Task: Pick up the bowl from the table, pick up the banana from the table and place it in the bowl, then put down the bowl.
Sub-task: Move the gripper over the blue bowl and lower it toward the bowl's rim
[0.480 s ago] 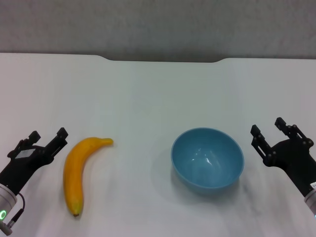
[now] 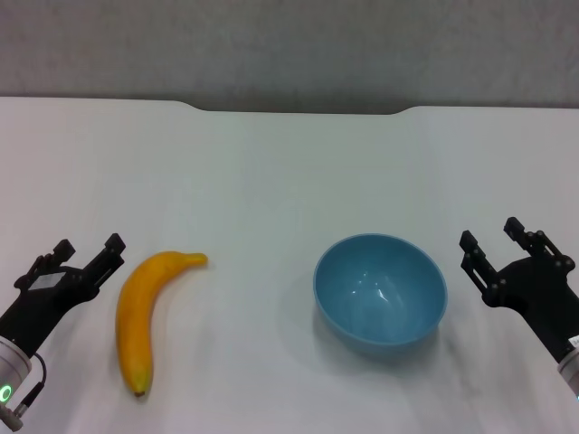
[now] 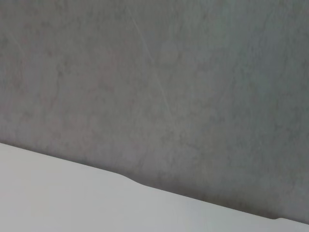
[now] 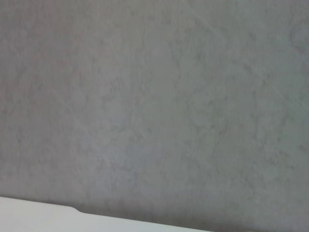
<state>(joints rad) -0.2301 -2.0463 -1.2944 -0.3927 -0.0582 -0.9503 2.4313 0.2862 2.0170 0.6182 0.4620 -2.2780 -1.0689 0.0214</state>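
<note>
No movement recorded since the earlier head view: both arms, the banana and the bowl occupy the same positions as 0.5 s before.

Left gripper (image 2: 87, 254): low over the near left part of the worktop (image 2: 271, 172), fingers spread apart, holding nothing. The banana (image 2: 145, 312) lies flat on the worktop just beside this gripper, on its inner side, not touching it. The stem end points away from the robot and curls toward the bowl; the small dark tip lies nearest the robot.

Right gripper (image 2: 490, 233): low over the near right part of the worktop, fingers spread apart, holding nothing. The bowl (image 2: 380, 291) stands upright on the worktop just beside this gripper, on its inner side, with a narrow strip of bare worktop between the bowl's rim and the nearer finger. The bowl's interior contains nothing and shows glossy highlights.

The banana and the bowl are well apart, with bare worktop between them. Both sit between the 2 grippers.

A shallow dark notch (image 2: 298, 108) marks the far edge of the worktop, well beyond both grippers.

Both wrist views show only a grey wall (image 3: 159, 87) above a strip of the worktop's far edge; neither shows any gripper fingers, the banana or the bowl.
</note>
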